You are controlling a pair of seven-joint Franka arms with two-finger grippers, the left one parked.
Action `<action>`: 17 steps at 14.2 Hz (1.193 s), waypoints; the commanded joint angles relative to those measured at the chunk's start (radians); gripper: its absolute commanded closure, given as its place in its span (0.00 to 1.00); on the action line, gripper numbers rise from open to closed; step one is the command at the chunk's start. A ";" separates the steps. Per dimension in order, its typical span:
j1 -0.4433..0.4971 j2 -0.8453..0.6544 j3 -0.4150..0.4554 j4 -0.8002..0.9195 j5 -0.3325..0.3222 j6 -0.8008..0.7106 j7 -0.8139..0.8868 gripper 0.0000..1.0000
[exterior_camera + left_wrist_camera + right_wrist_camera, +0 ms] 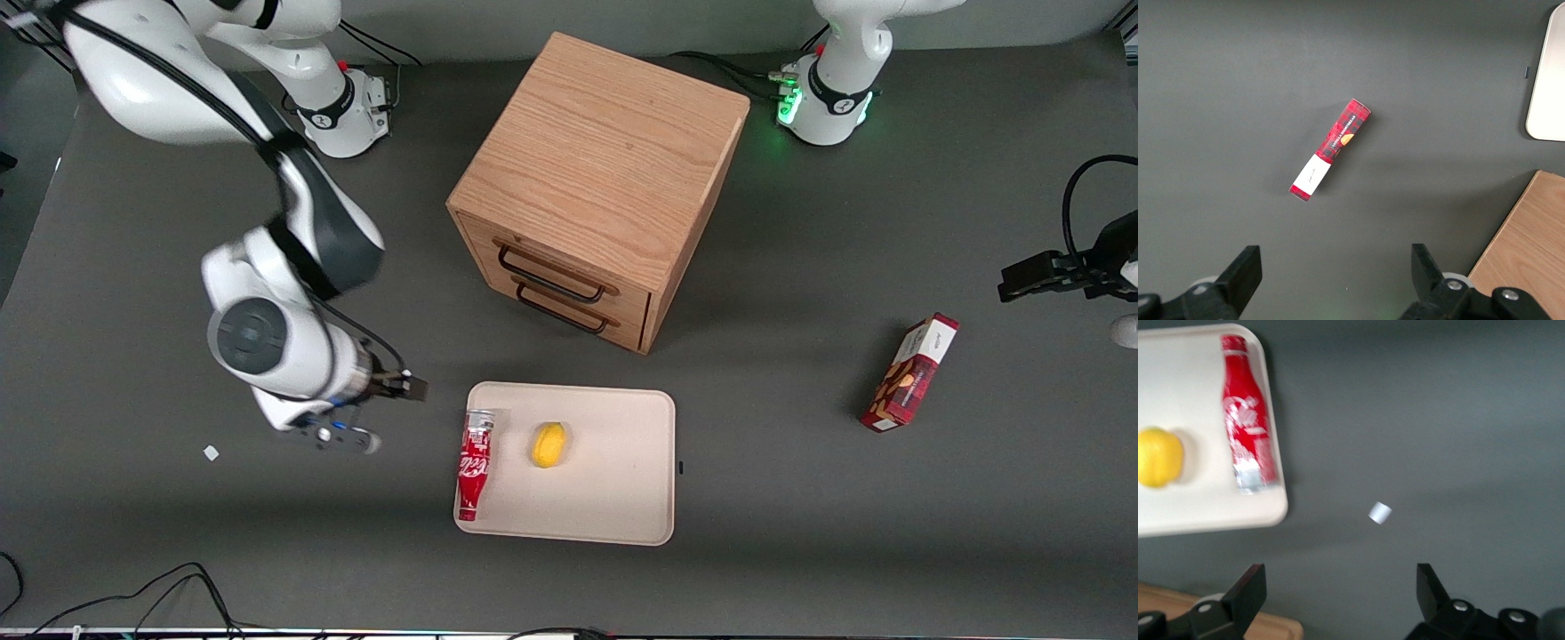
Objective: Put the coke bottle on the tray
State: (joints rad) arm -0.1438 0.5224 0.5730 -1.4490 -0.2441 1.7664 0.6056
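Note:
The coke bottle (474,467) lies on its side on the cream tray (613,480), along the tray's edge toward the working arm's end. Its silver base points at the drawer cabinet and its neck at the front camera. In the right wrist view the bottle (1247,420) rests just inside the tray's rim (1198,500). My right gripper (347,437) hovers over the bare table beside the tray, toward the working arm's end, apart from the bottle. It is open and empty (1338,587).
A yellow lemon (548,444) lies on the tray beside the bottle. A wooden two-drawer cabinet (596,178) stands farther from the front camera than the tray. A red snack box (909,372) lies toward the parked arm's end. A small white scrap (211,452) lies near my gripper.

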 commanded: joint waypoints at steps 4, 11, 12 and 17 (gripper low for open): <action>-0.494 -0.196 0.375 -0.146 0.025 -0.162 -0.190 0.00; -0.294 -0.329 0.112 -0.146 0.072 -0.246 -0.289 0.00; -0.233 -0.358 0.026 -0.149 0.115 -0.246 -0.321 0.00; 0.208 -0.550 -0.515 -0.272 0.255 -0.225 -0.418 0.00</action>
State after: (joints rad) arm -0.1235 0.0940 0.2858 -1.6117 -0.0569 1.5144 0.2241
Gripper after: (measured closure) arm 0.000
